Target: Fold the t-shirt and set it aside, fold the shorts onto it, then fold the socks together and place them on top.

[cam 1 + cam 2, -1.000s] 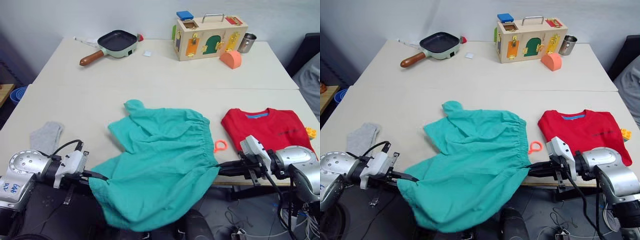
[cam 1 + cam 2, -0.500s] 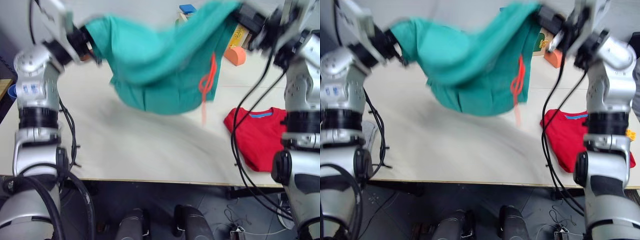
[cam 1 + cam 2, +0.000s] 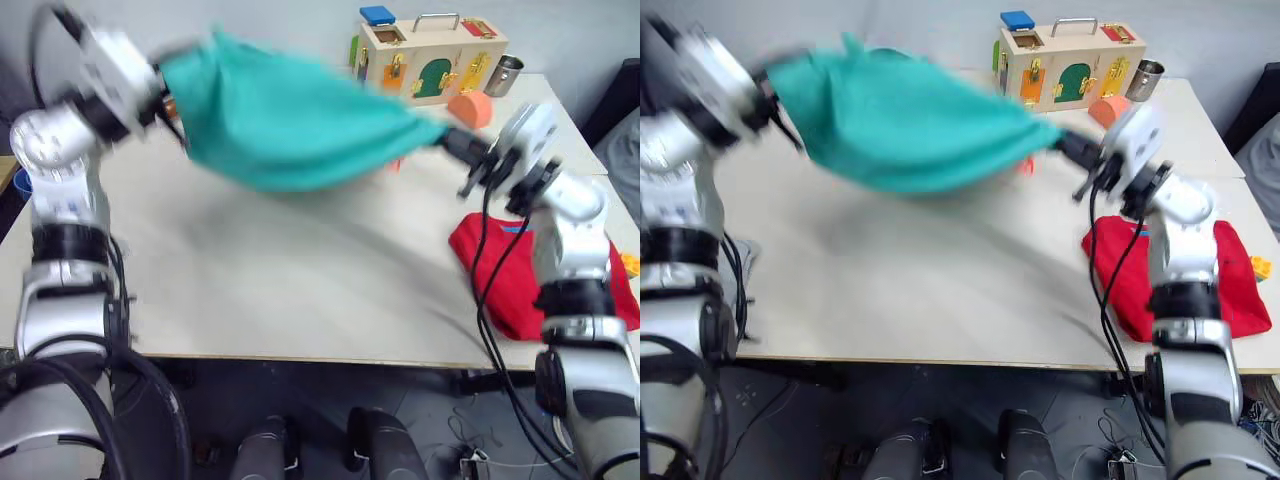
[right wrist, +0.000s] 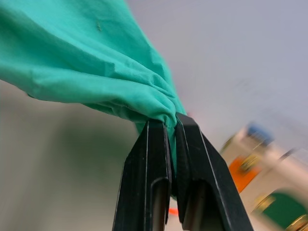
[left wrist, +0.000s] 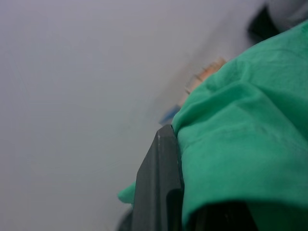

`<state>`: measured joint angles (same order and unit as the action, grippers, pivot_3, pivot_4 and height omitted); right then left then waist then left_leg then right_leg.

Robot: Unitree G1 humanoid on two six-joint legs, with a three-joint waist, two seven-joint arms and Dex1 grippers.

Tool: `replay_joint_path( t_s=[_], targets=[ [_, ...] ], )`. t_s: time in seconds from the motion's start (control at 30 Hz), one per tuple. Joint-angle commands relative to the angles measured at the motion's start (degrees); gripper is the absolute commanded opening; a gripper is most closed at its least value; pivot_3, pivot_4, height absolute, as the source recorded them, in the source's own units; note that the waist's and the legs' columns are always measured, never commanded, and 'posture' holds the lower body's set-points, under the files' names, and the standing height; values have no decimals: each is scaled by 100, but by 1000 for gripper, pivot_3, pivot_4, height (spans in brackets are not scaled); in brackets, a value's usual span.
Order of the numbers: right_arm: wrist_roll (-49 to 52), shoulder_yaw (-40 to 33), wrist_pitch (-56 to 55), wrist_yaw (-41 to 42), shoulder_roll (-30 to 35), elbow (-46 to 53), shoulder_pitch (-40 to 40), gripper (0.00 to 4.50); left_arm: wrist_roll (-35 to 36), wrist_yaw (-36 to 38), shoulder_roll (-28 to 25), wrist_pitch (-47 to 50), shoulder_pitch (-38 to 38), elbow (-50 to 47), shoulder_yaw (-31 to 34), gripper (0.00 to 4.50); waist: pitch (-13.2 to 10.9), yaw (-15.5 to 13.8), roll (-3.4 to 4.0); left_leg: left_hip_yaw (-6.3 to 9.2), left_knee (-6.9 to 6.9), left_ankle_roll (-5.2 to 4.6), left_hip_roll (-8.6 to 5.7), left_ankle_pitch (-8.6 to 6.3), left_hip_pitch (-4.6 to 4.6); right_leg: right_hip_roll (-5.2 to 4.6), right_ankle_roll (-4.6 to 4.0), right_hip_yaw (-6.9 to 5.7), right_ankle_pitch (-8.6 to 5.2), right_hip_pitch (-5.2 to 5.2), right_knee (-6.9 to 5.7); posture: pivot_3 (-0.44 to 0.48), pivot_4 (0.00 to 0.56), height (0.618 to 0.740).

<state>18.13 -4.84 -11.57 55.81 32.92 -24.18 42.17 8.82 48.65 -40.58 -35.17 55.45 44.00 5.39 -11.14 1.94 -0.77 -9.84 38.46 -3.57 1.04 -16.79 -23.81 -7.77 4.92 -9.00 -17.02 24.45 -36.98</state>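
Shorts (image 3: 290, 125) held in the air above the table (image 3: 300, 290), stretched between both grippers — teal cloth blurred, sagging in the middle. Left gripper (image 3: 165, 90) at the left end, raised; its wrist view shows one black finger (image 5: 159, 187) against the fabric, cloth bunched over it, so it appears clamped on the shorts. Right gripper (image 4: 168, 144) at the right end, lower, fingers pinched on a gathered corner of the cloth. T-shirt (image 3: 500, 270) lies on the table's right side near the front edge, partly behind the right arm. Wooden box (image 3: 430, 60) and metal cup (image 3: 508, 75) stand at the back, right of centre — behind the raised shorts.
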Motion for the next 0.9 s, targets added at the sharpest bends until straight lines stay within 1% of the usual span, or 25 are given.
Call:
replay_joint_path(
  t_s=[0.03, 0.07, 0.1, 0.17, 0.2, 0.27, 0.33, 0.4, 0.5, 0.6, 0.67, 0.73, 0.8, 0.83, 0.87, 0.9],
  targets=[
    [-22, 126, -206, 272, 13, 783, -1337, 0, 106, 164, -160, 121, -2263, -1709, 12, 38, 9, 33, 15, -4, -21, 4, 1, -1, 25, -4, 0, 14, 3, -10, 4, 0, 150, 740],
    [-123, 189, -138, 313, 93, 805, -1608, 0, 155, 75, -150, 427, -2787, -2172, 49, 38, 6, 41, 16, 1, -34, 14, 0, -15, 101, -12, -9, 33, -4, -82, 11, 0, 150, 740],
    [-123, 161, -205, 365, 126, 797, -1816, 0, 269, -56, -99, 762, -3291, -2662, 129, 38, 0, 52, 16, 1, -43, 18, 6, -24, 121, -6, -13, 36, -9, -101, 21, 0, 150, 740],
    [-53, 80, 136, 323, 214, 866, -2005, 0, 226, -162, -156, 1277, -3927, -3347, 185, 38, -19, 42, 15, 8, -30, 17, 12, -23, 88, -29, -13, 43, -8, -78, 26, 0, 150, 740],
    [-41, 68, 218, 360, 250, 889, -2034, 0, 213, -201, -176, 1445, -4059, -3544, 231, 38, -24, 29, 13, 13, -15, 13, 12, -19, 73, -42, -13, 40, -8, -71, 16, 0, 150, 740],
    [-48, 67, 288, 441, 312, 903, -2042, 0, 227, -314, -202, 1836, -4190, -3802, 341, 38, -24, -39, 14, 26, 5, 11, 9, -13, 73, -55, -15, 33, -5, -74, 23, 0, 150, 740],
    [-26, 39, 288, 458, 327, 899, -2027, 0, 222, -359, -245, 2079, -4292, -3949, 412, 38, -20, -47, 21, 55, 16, 15, 6, -17, 82, -71, -21, 15, -2, -95, 23, 0, 150, 740],
    [0, -29, 357, 345, 297, 850, -1941, 0, 235, -392, -284, 2227, -4369, -3987, 517, 38, -18, -43, 24, 63, 11, 44, 5, -33, 93, -76, -26, 6, 1, -105, 24, 0, 150, 740],
    [-91, -55, 305, 158, 262, 718, -1829, 0, 231, -378, -334, 2340, -4432, -4025, 582, 38, -18, -35, 25, 61, -8, 23, 4, -18, 93, -76, -28, -2, 0, -100, 22, 0, 150, 740],
    [-167, -43, 343, -98, 205, 601, -1685, 0, 423, -392, -276, 2655, -4269, -4065, 613, 38, -18, -34, 24, 60, -22, 28, 4, -4, 89, -68, -29, -13, -1, -98, 13, 0, 150, 740],
    [-224, -35, 354, -249, 184, 498, -1575, 0, 543, -277, -295, 2946, -4147, -4035, 559, 38, -18, -34, 24, 60, -22, 27, 4, -3, 86, -66, -29, -15, -1, -98, 14, 0, 150, 740],
    [-124, 3, 594, -163, 178, 491, -1533, 0, 637, -128, -341, 3263, -4074, -3941, 484, 38, -18, -33, 24, 57, -21, 24, 1, -1, 85, -67, -29, -14, -1, -100, 15, 0, 150, 740],
    [-168, 117, 657, -35, 216, 506, -1528, 550, 548, -237, -296, 3160, -3942, -3788, 530, 0, -18, -39, 24, 58, -21, 23, 1, -1, 85, -67, -29, -14, -1, -102, 16, 0, 150, 740],
    [-199, 163, 663, 27, 236, 522, -1533, 754, 530, -212, -304, 3148, -3908, -3754, 531, 458, -18, -39, 24, 58, -21, 23, 1, -1, 85, -67, -29, -15, -1, -101, 16, 0, 150, 740],
    [-223, 183, 660, 60, 244, 526, -1528, 1048, 498, -178, -330, 3123, -3881, -3718, 521, 615, -18, -37, 24, 59, -21, 23, 1, -1, 84, -67, -29, -15, -1, -101, 16, 0, 150, 740],
    [-217, 171, 641, 92, 238, 535, -1526, 1427, 506, -60, -384, 3105, -3886, -3687, 501, 956, -18, -35, 24, 58, -21, 23, 1, -1, 85, -67, -29, -14, -1, -101, 17, 0, 150, 740]
  ],
)
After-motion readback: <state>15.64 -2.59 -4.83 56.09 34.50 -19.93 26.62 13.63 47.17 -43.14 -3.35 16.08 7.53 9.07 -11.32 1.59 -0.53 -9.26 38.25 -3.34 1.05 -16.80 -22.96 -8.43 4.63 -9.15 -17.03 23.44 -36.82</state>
